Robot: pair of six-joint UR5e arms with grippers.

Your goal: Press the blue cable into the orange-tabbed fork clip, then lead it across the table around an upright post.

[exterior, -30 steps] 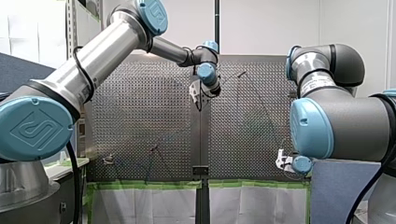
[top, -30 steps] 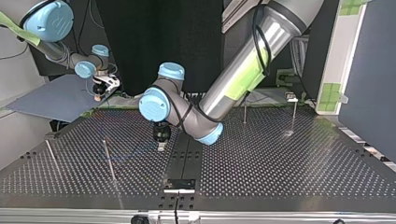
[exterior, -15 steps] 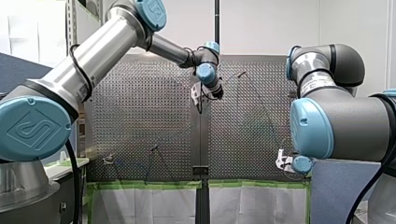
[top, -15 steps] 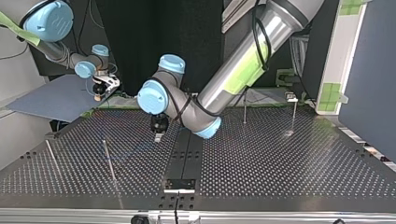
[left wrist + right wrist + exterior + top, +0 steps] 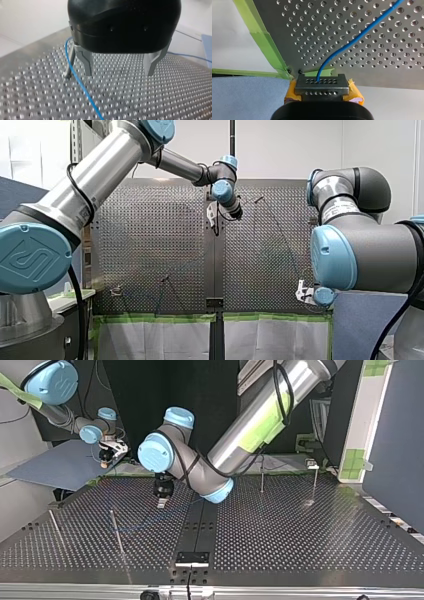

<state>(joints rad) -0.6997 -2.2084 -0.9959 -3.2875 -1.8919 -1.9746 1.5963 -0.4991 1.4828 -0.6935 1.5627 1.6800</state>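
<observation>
Left end effector [image 5: 118,73] hangs over the surface [image 5: 155,100], fingers spread wide, nothing between them. The cable [image 5: 80,88] slips past just outside one finger [image 5: 86,63], right beside a post [image 5: 71,58]; whether it touches the post, I can't tell.

Over to my right end effector [image 5: 321,83]: yellow pads pressed together, pinching the cable's end just off the surface's green-taped corner. From the pads the cable runs ahead across the holes, veering to one side.

In the top view my right end effector [image 5: 106,462] sits at 10 o'clock from my left one [image 5: 162,500]. The cable [image 5: 142,521] shows faintly at the left one's 7 o'clock, lying flat, its long axis roughly on the 8-to-2 line. The clip I can't make out.

This looks to me like the routing step. To do it well, I'd bring the spread fingers astride the cable near the post, come down low and pinch lightly enough for it to slide. Then I'd sweep round the post's far side, with my right holding the end firm so no slack loops up.
</observation>
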